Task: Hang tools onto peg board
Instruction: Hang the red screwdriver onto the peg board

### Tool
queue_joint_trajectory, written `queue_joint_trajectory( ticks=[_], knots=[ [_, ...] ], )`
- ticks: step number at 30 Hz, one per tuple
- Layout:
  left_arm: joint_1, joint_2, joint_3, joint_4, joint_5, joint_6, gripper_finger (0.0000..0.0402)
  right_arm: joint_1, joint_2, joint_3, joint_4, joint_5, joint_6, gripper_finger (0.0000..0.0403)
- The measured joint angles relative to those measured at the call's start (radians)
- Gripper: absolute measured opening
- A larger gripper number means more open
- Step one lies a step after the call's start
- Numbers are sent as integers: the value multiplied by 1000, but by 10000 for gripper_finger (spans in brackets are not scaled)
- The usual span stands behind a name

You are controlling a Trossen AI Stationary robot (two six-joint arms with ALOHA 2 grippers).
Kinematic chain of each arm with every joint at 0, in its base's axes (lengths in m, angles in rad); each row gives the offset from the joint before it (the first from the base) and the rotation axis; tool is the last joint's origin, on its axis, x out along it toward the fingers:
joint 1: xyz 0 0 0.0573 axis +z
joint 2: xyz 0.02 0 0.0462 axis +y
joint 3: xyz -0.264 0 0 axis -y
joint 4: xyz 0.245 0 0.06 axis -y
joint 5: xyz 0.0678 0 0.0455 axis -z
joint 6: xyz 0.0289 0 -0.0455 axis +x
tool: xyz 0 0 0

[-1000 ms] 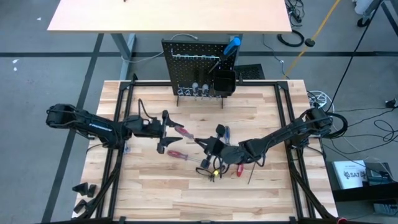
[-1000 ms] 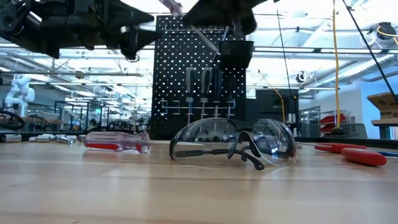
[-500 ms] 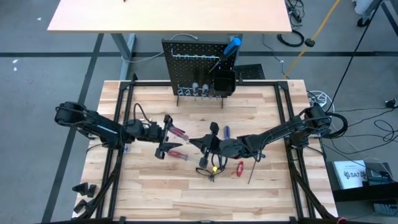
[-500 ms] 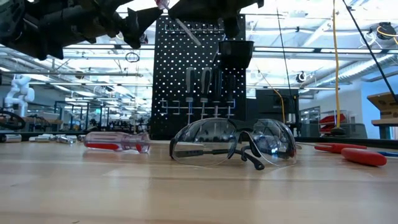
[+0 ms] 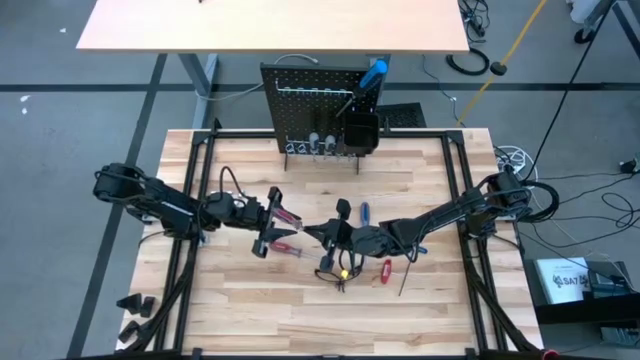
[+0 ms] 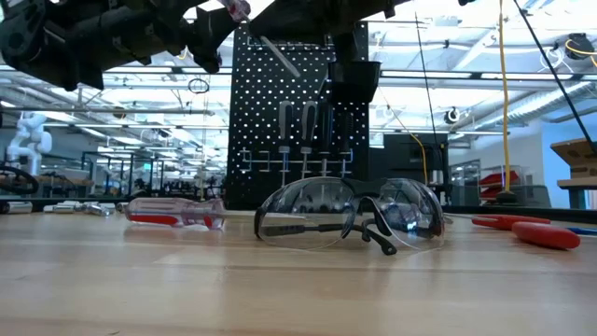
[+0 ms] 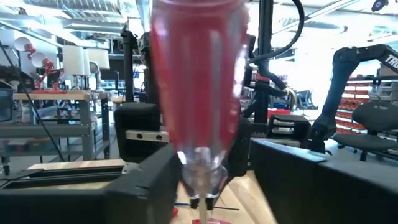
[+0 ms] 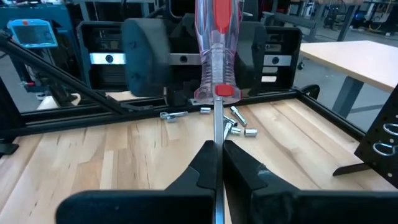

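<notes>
The right tool point(image 8: 217, 155) pinches the thin metal shaft of the clear red-handled screwdriver point(image 8: 216, 46) above the middle of the wooden table point(image 5: 250, 300). The left tool point(image 5: 268, 221) closes around its handle; I cannot tell if it grips yet. It should squeeze firmly before the right lets go. Two tools, one lifted screwdriver, one black peg board point(image 5: 300, 105).

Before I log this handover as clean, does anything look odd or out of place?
One red screwdriver hangs in mid-air between both arms: the right pincer is shut on its shaft while the left pincer sits around its handle. Small silver pieces lie scattered on the table. Nothing looks damaged.
</notes>
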Motion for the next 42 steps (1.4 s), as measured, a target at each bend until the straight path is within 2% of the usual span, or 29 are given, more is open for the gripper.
queue_joint_trajectory(
  ticks=[4,5,12,18,22,24,26,28,30,33,37,42],
  knots=[
    [0,0,0,-1,1,11,79,2,0,0,-3,-4,-1,3],
    [0,0,0,-3,1,19,72,2,0,0,-3,-4,-1,3],
    [0,0,0,-7,1,27,72,1,0,0,-4,-1,-19,23],
    [0,0,0,-51,-10,25,72,0,-16,0,-21,18,-102,102],
    [0,-22,-1,-124,-71,25,72,0,-106,0,-211,18,-93,149],
    [3,-54,0,-192,-131,32,72,0,-168,0,-376,17,-24,163],
    [6,-97,-1,-290,-234,62,72,0,-217,0,-556,12,59,172],
    [15,-132,-1,-376,-384,108,72,1,-246,-2,-711,9,134,176],
    [40,-150,-1,-410,-533,145,72,2,-256,-28,-775,9,176,177],
    [112,-158,10,-413,-601,159,72,-3,-253,-97,-745,12,167,175],
    [222,-158,86,-454,-580,159,72,-41,-253,-210,-587,1,132,172],
    [343,-159,244,-629,-541,183,72,-96,-253,-249,-552,0,124,172]
  ],
)
